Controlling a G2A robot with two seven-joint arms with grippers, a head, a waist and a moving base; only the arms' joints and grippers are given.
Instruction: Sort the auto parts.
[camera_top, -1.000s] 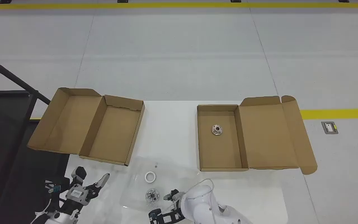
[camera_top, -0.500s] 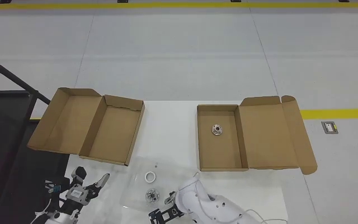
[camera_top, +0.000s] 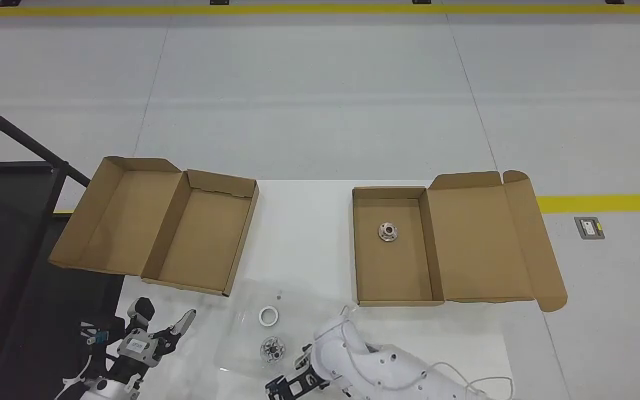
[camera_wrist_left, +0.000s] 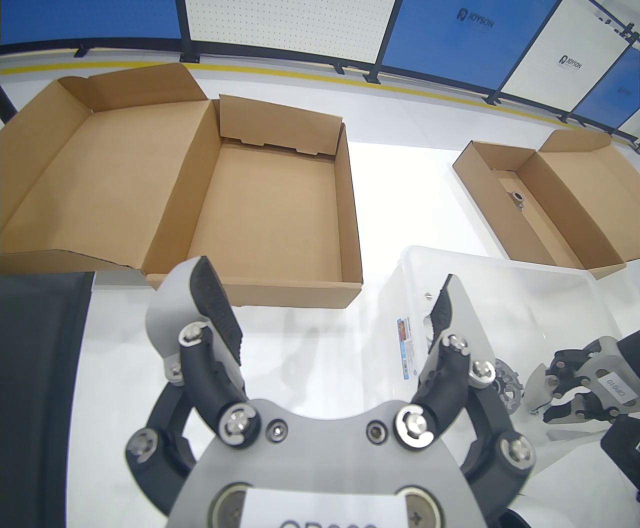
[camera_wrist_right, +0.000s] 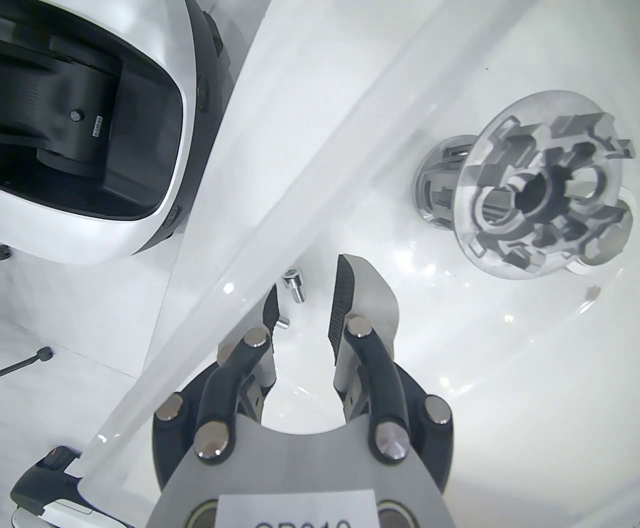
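- An open cardboard box (camera_top: 195, 240) lies on the worktop beyond the clear plastic bin (camera_wrist_left: 500, 270) and to its left; nothing shows inside it.
- The left pincer (camera_wrist_left: 325, 280) hovers just left of the bin, spread wide, holding nothing.
- Inside the bin, a white ring (camera_top: 268, 316) lies near its far side.
- A grey metal toothed hub (camera_wrist_right: 540, 195) rests on the bin's floor, nearer than the ring.
- The right pincer (camera_wrist_right: 307, 290) sits low by the bin's near wall, beside the hub, parted only narrowly and gripping nothing; a small bolt (camera_wrist_right: 294, 283) lies loose just ahead of its tips.
- A second open cardboard box (camera_top: 395, 275), beyond the bin to its right, holds one metal flanged part (camera_top: 387, 232).
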